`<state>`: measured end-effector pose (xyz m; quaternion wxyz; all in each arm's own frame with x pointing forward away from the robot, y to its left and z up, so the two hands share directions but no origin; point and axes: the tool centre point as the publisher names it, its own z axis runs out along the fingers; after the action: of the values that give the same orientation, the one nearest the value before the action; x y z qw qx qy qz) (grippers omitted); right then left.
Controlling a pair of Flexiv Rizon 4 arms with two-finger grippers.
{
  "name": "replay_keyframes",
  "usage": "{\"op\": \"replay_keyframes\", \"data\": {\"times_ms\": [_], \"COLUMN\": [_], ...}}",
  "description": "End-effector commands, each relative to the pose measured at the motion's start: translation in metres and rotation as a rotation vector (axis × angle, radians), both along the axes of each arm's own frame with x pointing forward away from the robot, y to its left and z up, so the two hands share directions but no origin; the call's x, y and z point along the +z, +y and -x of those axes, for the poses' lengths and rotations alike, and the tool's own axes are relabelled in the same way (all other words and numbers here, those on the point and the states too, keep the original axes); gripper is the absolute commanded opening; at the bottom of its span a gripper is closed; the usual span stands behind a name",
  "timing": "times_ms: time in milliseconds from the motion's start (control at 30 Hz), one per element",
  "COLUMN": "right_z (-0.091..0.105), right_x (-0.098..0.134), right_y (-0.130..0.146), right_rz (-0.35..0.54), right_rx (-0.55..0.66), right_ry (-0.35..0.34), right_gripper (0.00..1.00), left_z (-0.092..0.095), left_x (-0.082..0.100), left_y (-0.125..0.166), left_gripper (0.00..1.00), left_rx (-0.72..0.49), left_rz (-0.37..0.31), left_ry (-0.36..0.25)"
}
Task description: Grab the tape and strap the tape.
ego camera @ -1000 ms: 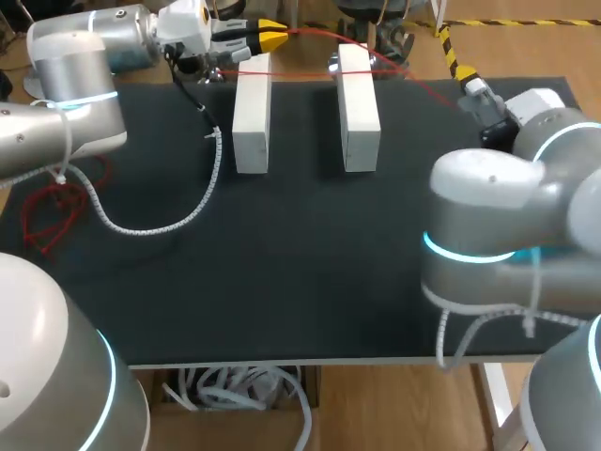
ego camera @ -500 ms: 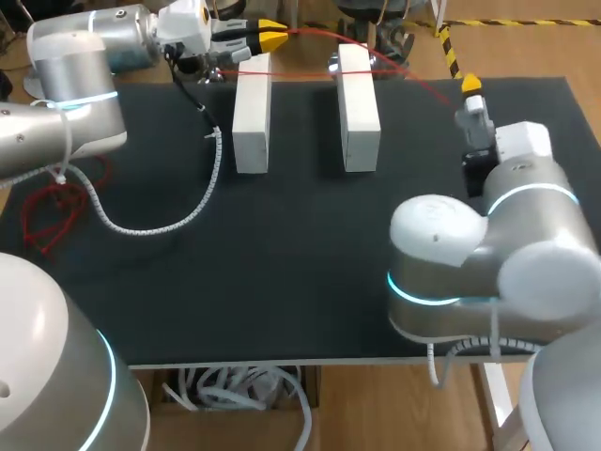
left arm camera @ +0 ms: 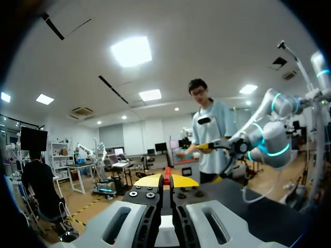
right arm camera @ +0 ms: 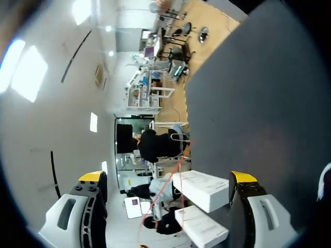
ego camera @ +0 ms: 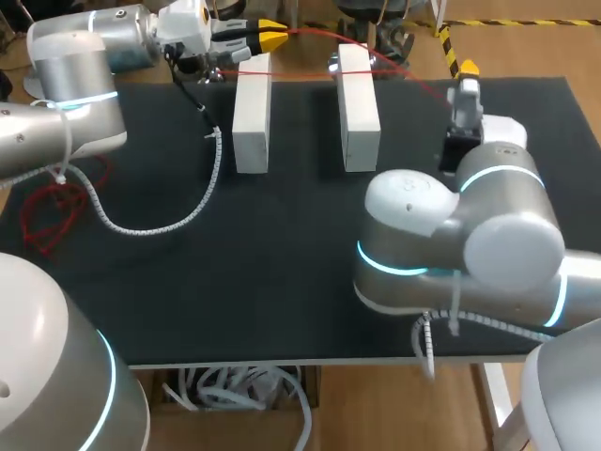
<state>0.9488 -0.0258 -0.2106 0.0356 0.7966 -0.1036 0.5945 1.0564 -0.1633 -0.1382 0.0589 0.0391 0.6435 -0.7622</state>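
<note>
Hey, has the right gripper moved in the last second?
Yes. The right gripper has shifted toward the far edge of the table and a little closer to the right white block.

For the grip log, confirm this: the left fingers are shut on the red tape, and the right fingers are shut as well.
The right fingers are open, wide apart and gripping nothing, as the right wrist view shows. The left fingers are indeed shut on the red tape.

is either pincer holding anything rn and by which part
The left pincer is shut on the red tape, pinching what looks like its end between its fingertips. The right pincer is open, holding nothing.
</note>
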Motion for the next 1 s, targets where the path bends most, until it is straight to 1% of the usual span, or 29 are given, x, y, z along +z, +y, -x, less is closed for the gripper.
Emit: {"op": "replay_keyframes", "data": {"times_ms": [33, 100, 233, 333, 400, 433, 500, 533, 600, 633, 700, 833, 1000], "right_z": [-0.016, -0.022, -0.034, -0.041, -0.044, -0.045, -0.048, -0.049, -0.051, -0.052, -0.056, -0.066, -0.077], "right_x": [0.006, 0.007, 0.003, 0.001, -0.001, -0.002, -0.004, -0.005, -0.005, -0.005, -0.006, -0.010, -0.017], "right_y": [0.007, 0.008, 0.009, 0.007, 0.006, 0.005, 0.004, 0.004, 0.004, 0.004, 0.005, 0.016, 0.030], "right_rz": [-0.208, -0.264, -0.338, -0.380, -0.397, -0.398, -0.392, -0.388, -0.392, -0.398, -0.410, -0.429, -0.430], "right_rx": [0.003, 0.053, 0.106, 0.129, 0.148, 0.137, 0.106, 0.084, 0.057, 0.048, 0.026, 0.016, -0.013], "right_ry": [0.008, 0.019, 0.013, -0.017, -0.058, -0.086, -0.111, -0.144, -0.176, -0.203, -0.219, -0.215, -0.210], "right_gripper": [1.00, 1.00, 1.00, 1.00, 1.00, 1.00, 1.00, 1.00, 1.00, 1.00, 1.00, 1.00, 1.00], "left_z": [-0.001, -0.001, -0.001, -0.001, -0.001, -0.001, -0.001, -0.001, -0.001, -0.001, -0.001, -0.001, -0.001], "left_x": [0.000, 0.000, 0.000, 0.000, 0.000, 0.000, 0.000, 0.000, 0.000, 0.000, 0.000, 0.000, 0.000], "left_y": [0.000, 0.000, 0.000, 0.000, 0.000, 0.000, 0.000, 0.000, 0.000, 0.000, 0.000, 0.000, 0.000], "left_gripper": [0.00, 0.00, 0.00, 0.00, 0.00, 0.00, 0.00, 0.00, 0.00, 0.00, 0.00, 0.00, 0.00], "left_rx": [-0.002, -0.002, -0.002, -0.002, -0.002, -0.002, -0.002, -0.002, -0.002, -0.002, -0.002, -0.002, -0.002], "left_rz": [0.000, 0.000, 0.000, 0.000, 0.000, 0.000, 0.000, 0.000, 0.000, 0.000, 0.000, 0.000, 0.000], "left_ry": [0.000, 0.000, 0.000, 0.000, 0.000, 0.000, 0.000, 0.000, 0.000, 0.000, 0.000, 0.000, 0.000]}}
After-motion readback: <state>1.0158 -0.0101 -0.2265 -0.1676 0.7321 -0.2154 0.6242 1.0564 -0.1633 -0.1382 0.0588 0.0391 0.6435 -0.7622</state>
